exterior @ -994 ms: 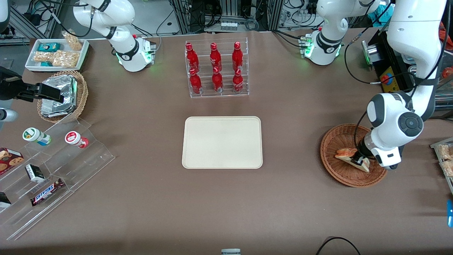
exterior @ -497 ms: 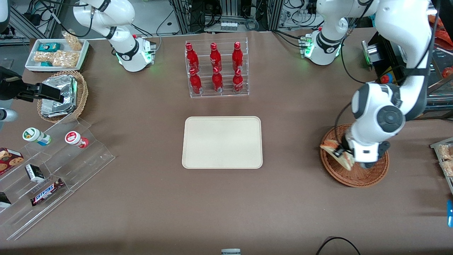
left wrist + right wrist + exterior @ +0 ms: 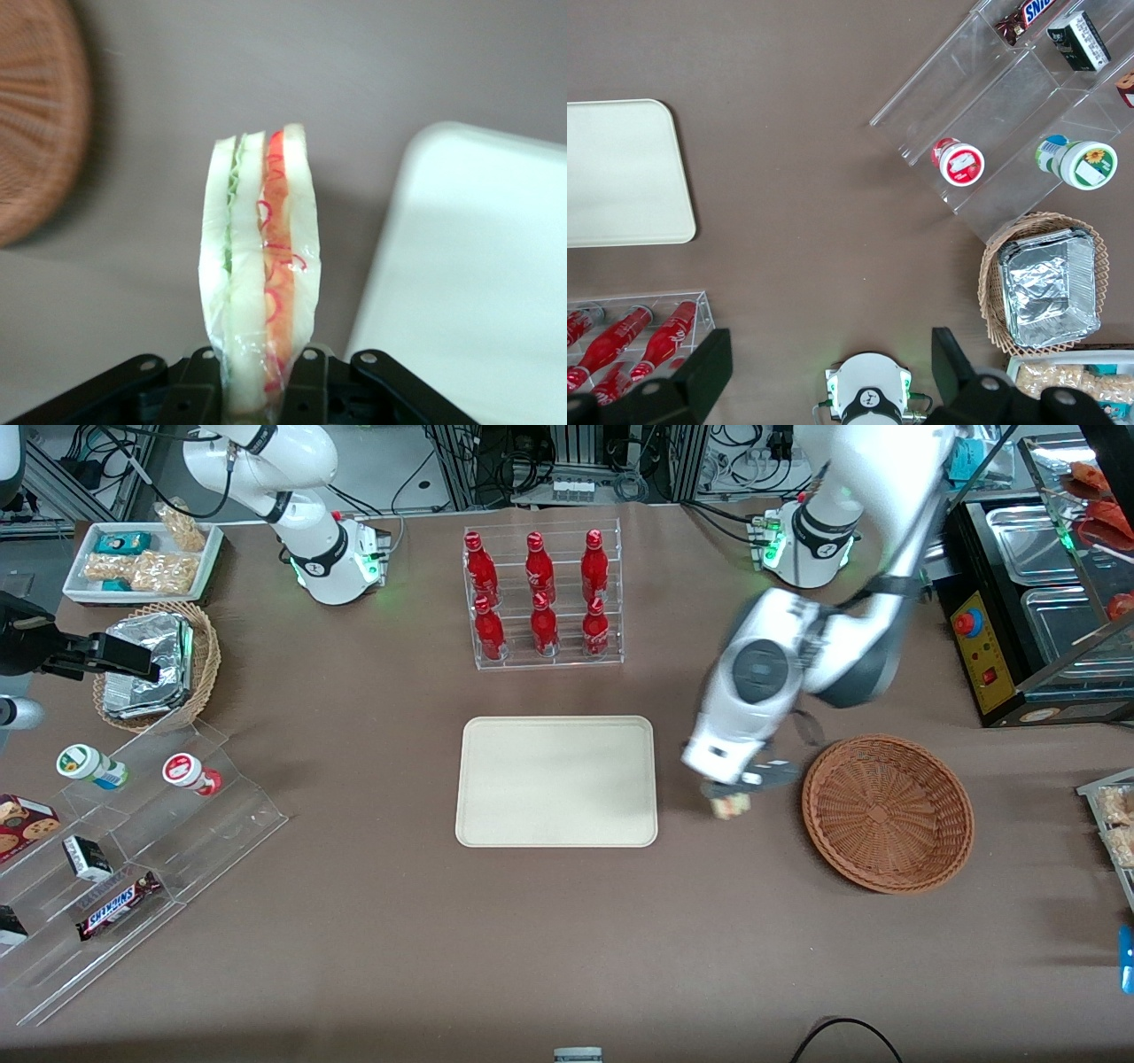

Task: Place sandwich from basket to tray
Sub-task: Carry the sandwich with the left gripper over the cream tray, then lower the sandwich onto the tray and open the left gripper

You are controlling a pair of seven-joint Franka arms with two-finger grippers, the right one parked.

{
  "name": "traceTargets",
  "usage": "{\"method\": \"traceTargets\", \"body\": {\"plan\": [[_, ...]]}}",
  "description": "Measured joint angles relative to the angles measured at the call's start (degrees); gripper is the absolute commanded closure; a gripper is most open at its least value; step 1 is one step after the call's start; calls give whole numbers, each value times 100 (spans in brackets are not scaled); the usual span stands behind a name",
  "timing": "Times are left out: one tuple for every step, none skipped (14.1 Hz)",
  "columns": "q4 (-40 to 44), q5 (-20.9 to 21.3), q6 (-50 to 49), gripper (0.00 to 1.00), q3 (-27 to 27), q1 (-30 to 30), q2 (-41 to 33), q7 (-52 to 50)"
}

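My left gripper (image 3: 731, 795) is shut on the clear-wrapped sandwich (image 3: 732, 807) and holds it above the bare table between the reddish-brown wicker basket (image 3: 888, 811) and the cream tray (image 3: 557, 780). In the left wrist view the sandwich (image 3: 259, 266) stands edge-on between the fingers (image 3: 305, 381), showing pale bread with green and red-orange layers. The basket (image 3: 35, 115) and the tray (image 3: 478, 283) lie on either side of it there. The basket holds nothing.
A clear rack of red bottles (image 3: 540, 598) stands farther from the front camera than the tray. Toward the parked arm's end are a tan basket of foil packets (image 3: 155, 664), a white snack tray (image 3: 142, 558) and a clear stepped shelf (image 3: 124, 841).
The gripper has lifted the sandwich out of the basket and carried it sideways toward the tray. The basket now holds nothing.
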Motion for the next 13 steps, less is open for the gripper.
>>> {"method": "traceTargets", "body": {"plan": [[125, -147, 41, 82, -109, -211, 193, 7], [261, -280, 194, 81, -244, -390, 409, 6], [396, -370, 414, 81, -350, -535, 614, -8], [538, -442, 624, 81, -411, -664, 807, -17], [681, -479, 726, 79, -444, -775, 975, -19], [824, -495, 762, 78, -452, -875, 1122, -19], [946, -502, 774, 72, -452, -942, 1242, -20], [1047, -504, 809, 69, -453, -983, 1348, -20], [1118, -504, 918, 64, -453, -1010, 1445, -20], [1156, -505, 1125, 53, -454, -1031, 1535, -22], [1166, -506, 1352, 39, -454, -1054, 1613, -64], [1173, -508, 1497, 14, -454, -1077, 1679, -159], [1183, -508, 1571, 0, -454, -1094, 1730, -318]]}}
